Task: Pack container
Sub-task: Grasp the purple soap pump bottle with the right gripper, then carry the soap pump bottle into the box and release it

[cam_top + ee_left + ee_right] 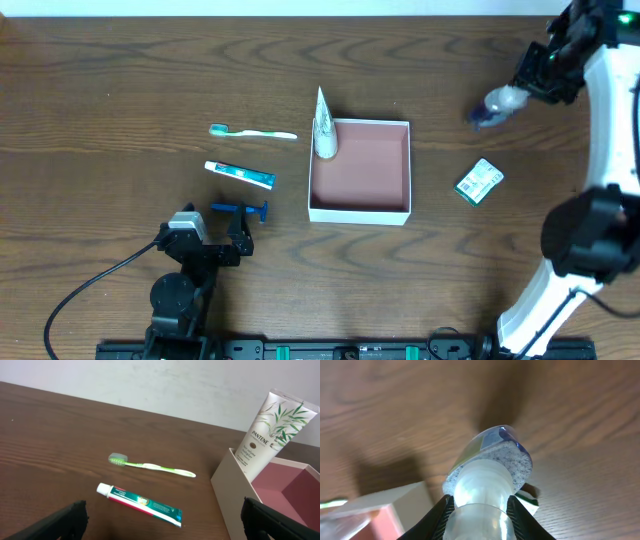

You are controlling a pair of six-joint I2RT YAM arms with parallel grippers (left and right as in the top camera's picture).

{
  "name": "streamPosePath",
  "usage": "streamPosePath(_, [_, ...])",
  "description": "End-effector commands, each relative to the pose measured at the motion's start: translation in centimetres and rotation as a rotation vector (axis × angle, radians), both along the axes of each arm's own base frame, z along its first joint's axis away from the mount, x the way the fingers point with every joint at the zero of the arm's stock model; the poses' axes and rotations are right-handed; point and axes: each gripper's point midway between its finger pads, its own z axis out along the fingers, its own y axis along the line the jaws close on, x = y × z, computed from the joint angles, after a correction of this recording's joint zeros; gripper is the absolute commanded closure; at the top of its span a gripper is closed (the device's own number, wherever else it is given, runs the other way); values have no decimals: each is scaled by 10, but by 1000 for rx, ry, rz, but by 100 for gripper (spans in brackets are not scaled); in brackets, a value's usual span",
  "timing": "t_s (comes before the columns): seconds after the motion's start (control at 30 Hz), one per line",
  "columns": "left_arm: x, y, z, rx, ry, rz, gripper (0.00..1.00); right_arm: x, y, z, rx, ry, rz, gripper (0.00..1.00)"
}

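Note:
The container (360,212) is a shallow square box with white walls and a pinkish-brown inside, at mid-table. A white Pantene tube (325,125) stands in its far left corner; it also shows in the left wrist view (270,430). My right gripper (535,82) is shut on a clear bottle (497,102) with a bluish base (490,467), held in the air at the far right. My left gripper (215,240) is open and empty near the front left, in front of the toothpaste (140,504).
A green toothbrush (252,132), a toothpaste tube (240,174) and a blue razor (240,210) lie left of the container. A small green-and-white packet (479,182) lies to its right. The container's wall (235,490) is at the right in the left wrist view.

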Motion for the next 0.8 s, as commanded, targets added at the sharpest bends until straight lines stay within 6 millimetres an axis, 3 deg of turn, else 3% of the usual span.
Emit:
streamPosePath(0.0, [-1, 4, -18, 25, 52, 21, 2, -11, 39, 83, 38, -228, 173, 90])
streamPosePath(0.17, [-1, 4, -18, 25, 52, 21, 2, -32, 90, 128, 39, -357, 367, 88])
streamPosePath(0.3, [-1, 4, -18, 25, 52, 21, 2, -51, 144, 145, 15, -418, 563, 87])
streamPosePath(0.4, [-1, 4, -18, 25, 52, 21, 2, -61, 180, 143, -15, -432, 712, 87])
streamPosePath(0.57, [-1, 4, -18, 25, 52, 21, 2, -74, 230, 123, -70, -404, 931, 87])
streamPosePath(0.77, [-1, 4, -18, 25, 52, 21, 2, -80, 267, 96, -82, -367, 1097, 86])
